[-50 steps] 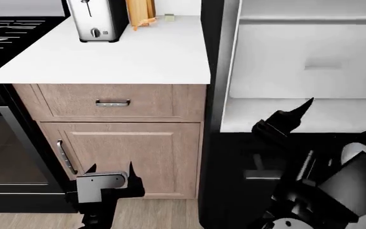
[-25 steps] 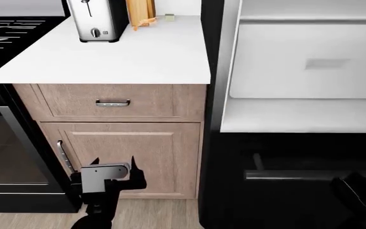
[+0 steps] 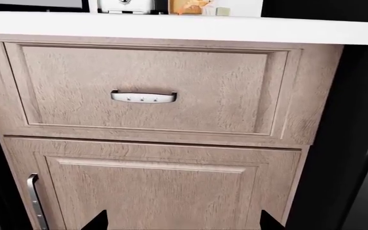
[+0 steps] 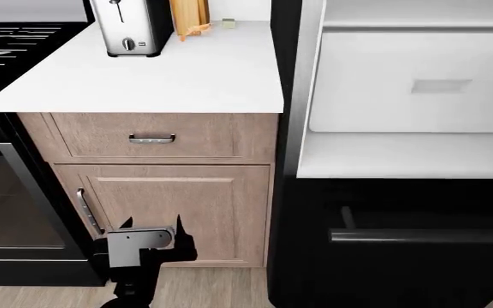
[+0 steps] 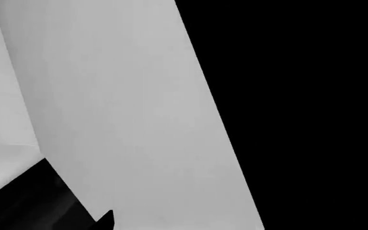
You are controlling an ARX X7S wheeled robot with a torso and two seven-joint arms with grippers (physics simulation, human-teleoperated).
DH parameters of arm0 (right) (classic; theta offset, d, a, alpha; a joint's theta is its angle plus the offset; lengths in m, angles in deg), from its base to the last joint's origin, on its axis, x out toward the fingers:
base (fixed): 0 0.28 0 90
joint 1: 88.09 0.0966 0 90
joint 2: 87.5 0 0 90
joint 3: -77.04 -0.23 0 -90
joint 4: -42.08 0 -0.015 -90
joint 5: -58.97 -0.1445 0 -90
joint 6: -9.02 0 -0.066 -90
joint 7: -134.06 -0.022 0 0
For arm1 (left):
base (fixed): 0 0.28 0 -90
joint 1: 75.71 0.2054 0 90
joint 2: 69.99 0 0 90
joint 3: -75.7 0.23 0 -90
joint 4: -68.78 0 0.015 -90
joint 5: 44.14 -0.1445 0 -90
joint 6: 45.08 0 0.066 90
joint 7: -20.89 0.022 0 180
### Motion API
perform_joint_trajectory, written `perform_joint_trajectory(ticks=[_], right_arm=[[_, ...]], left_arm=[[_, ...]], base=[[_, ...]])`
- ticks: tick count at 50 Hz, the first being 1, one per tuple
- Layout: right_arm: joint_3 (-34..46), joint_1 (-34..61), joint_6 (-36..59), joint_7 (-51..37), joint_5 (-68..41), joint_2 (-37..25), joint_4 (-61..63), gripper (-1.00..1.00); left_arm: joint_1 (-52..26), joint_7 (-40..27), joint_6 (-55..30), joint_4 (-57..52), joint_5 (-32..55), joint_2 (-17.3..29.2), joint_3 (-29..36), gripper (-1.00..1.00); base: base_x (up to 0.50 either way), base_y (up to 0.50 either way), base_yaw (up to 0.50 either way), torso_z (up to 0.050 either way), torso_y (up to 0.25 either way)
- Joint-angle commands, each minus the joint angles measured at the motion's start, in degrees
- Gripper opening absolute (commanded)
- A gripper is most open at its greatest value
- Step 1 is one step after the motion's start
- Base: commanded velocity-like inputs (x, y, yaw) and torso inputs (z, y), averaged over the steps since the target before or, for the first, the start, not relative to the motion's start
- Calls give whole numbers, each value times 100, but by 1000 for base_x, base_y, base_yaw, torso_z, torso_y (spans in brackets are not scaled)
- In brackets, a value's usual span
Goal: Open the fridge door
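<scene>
Head view, left pincer [image 4: 151, 224] low before cabinet door [image 4: 178, 212], jaws wide, right pincer's state unclear

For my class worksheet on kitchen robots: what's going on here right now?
A two-armed robot faces a fridge. Its upper compartment stands open, showing a white shelf and bin; the fridge door itself is outside the head view. The left gripper hangs open and empty before the wooden cabinet door. Only a dark tip of the right gripper shows, state unclear.
</scene>
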Motion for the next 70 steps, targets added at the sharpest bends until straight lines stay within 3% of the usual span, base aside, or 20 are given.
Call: perform_joint_trajectory(ticks=[1, 18, 21, 23, 30, 34, 38, 40, 44, 61, 64, 70], right_arm=[[-1091, -678, -351, 279, -663, 129, -99, 100], [-2411, -1345, -486, 973, -1852, -129, -500, 100], [-2378, -1244, -123, 1425, -2372, -653, -869, 100], [-2468, -1166, -501, 2124, -2612, -631, -1154, 100], [-2906, -1345, -1030, 2866, -2801, -503, -1517, 100], [-3185, -1489, -1288, 3714, -3153, -667, -1768, 100], [-3428, -1475, -871, 3208, -3563, -883, -1909, 100], [-3766, -1300, -1326, 3927, -4085, -544, -2210, 100], [-4014, -1234, -1520, 3591, -3963, -318, -2332, 100], [-5088, -1904, -994, 2527, -4523, -587, -2399, 100], [-5182, -2034, -801, 2827, -4870, -682, -2713, 100], [-5148, -2228, -882, 3670, -4582, -980, -2824, 100]], left_arm=[[-3, -2, -8, -6, 30, 11, 13, 100], [15, -10, -21, -36, 58, 31, 45, 100], [-112, 31, -22, 106, 63, -5, 51, 100], [-174, 51, -16, 182, 72, -22, 49, 100], [-276, 72, -10, 306, 65, -52, 68, 100], [-284, 72, -7, 316, 70, -51, 73, 100], [-154, 25, -11, 157, 76, -10, 79, 100], [-123, 16, -4, 121, 71, 2, 87, 100], [-52, -10, -12, 38, 73, 27, 97, 100], [61, -75, -37, -113, 74, 80, 134, 100], [-28, -54, -52, -25, 81, 60, 137, 100], [-227, -8, -56, 194, 75, 4, 150, 100]], base=[[0, 0, 0, 0, 0], [0, 0, 0, 0, 0], [0, 0, 0, 0, 0], [0, 0, 0, 0, 0], [0, 0, 0, 0, 0], [0, 0, 0, 0, 0], [0, 0, 0, 0, 0], [0, 0, 0, 0, 0], [0, 0, 0, 0, 0], [0, 0, 0, 0, 0], [0, 0, 0, 0, 0], [0, 0, 0, 0, 0]])
